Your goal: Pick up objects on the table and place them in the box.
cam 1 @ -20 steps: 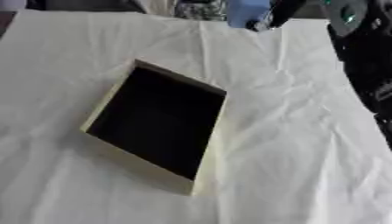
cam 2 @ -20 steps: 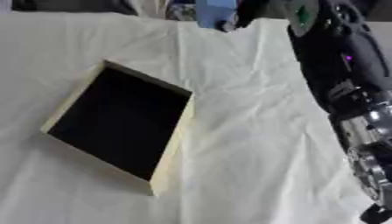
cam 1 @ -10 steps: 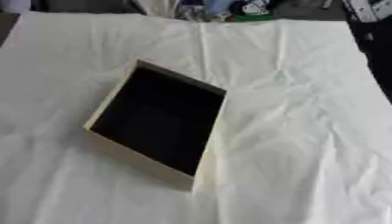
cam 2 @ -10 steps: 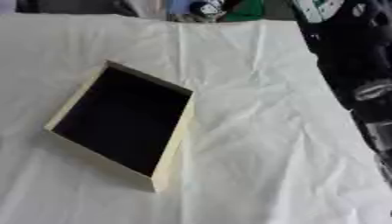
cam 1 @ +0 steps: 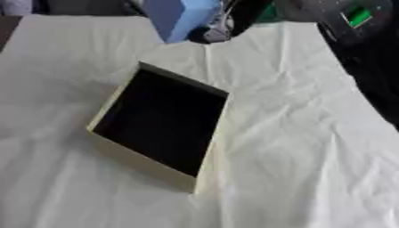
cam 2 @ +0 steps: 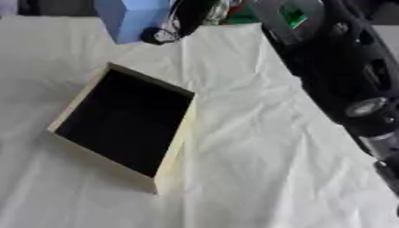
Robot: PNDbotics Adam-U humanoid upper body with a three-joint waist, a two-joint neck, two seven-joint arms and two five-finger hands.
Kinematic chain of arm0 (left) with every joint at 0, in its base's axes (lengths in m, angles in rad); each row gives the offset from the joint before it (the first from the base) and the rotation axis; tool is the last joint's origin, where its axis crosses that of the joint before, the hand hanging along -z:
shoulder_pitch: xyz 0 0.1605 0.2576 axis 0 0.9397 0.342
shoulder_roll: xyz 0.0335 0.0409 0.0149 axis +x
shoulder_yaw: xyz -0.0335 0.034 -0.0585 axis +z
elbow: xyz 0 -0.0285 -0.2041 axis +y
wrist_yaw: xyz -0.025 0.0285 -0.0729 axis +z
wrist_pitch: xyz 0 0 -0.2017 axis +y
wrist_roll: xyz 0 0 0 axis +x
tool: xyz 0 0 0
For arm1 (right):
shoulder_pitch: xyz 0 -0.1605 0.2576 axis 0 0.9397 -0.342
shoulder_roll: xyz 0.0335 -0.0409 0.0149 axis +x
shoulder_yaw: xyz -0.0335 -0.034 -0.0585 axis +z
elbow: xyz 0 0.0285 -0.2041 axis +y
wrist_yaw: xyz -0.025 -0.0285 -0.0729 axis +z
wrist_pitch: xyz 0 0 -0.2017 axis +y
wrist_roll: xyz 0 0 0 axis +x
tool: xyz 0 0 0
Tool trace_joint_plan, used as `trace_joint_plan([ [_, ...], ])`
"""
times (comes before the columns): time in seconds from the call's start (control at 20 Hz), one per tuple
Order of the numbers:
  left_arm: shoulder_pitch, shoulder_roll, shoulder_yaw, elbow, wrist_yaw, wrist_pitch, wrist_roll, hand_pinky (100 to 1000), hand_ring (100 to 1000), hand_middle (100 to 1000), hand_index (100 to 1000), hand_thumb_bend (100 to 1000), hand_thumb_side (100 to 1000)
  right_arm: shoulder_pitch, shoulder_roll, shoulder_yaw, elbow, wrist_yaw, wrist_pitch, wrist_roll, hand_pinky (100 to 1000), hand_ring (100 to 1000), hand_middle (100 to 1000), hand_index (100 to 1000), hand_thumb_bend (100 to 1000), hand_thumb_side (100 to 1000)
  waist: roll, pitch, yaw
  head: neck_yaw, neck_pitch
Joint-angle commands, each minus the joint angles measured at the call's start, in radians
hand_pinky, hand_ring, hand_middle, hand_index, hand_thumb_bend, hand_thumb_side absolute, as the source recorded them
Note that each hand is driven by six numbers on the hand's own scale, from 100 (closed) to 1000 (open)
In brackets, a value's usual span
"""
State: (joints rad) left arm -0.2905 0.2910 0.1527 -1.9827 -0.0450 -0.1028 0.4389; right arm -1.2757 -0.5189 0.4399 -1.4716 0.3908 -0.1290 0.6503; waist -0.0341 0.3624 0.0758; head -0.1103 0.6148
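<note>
Blue block (cam 1: 183, 17): carried at the far edge of the table, just beyond the far corner of the box (cam 1: 160, 120), clear of the cloth; flat faces and sharp edges showing.
Handling, as a judgement: looks light and stiff, like a foam or card block; smooth faces, so likely to slip if pinched near an edge; not fragile by the look of it.
Best hold, as a judgement: across two opposite flat faces, near the middle, thumb against fingers.
Right hand (cam 2: 185, 20): dark fingers wrapped against the block's right side, holding it aloft; arm (cam 2: 343, 75) coming in along the right edge.
Left hand: in neither view.
Box: open, dark inside, pale rim, lying askew on the white cloth (cam 1: 311, 147); nothing visible in it.
Change from a second ago: block was smaller at the top edge, further back; now lower and nearer the box.
Change from half a second ago: block was scarcely visible then; now plainly in view with the hand on it.
Box and cloth: unmoved.
</note>
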Motion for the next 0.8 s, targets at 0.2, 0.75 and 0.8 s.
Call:
trace_joint_plan([
  [0.2,-0.010,0.015,0.007,-0.017,0.000,-0.002,0.009,690,505,422,714,286,116,0.007,0.003,0.042,-0.036,-0.039,0.029,0.034,785,739,538,735,159,149,-0.008,-0.040,0.005,-0.004,0.010],
  [0.75,-0.015,0.013,0.007,-0.017,-0.001,-0.002,0.010,690,504,421,714,287,115,0.065,-0.033,0.106,-0.145,-0.038,0.062,0.016,788,749,556,744,202,154,-0.011,-0.032,0.003,0.007,0.006],
  [0.8,-0.015,0.013,0.007,-0.017,-0.002,-0.002,0.010,690,504,421,713,287,116,0.066,-0.033,0.111,-0.144,-0.031,0.063,0.019,791,755,566,749,216,155,-0.011,-0.032,0.003,0.008,0.006],
])
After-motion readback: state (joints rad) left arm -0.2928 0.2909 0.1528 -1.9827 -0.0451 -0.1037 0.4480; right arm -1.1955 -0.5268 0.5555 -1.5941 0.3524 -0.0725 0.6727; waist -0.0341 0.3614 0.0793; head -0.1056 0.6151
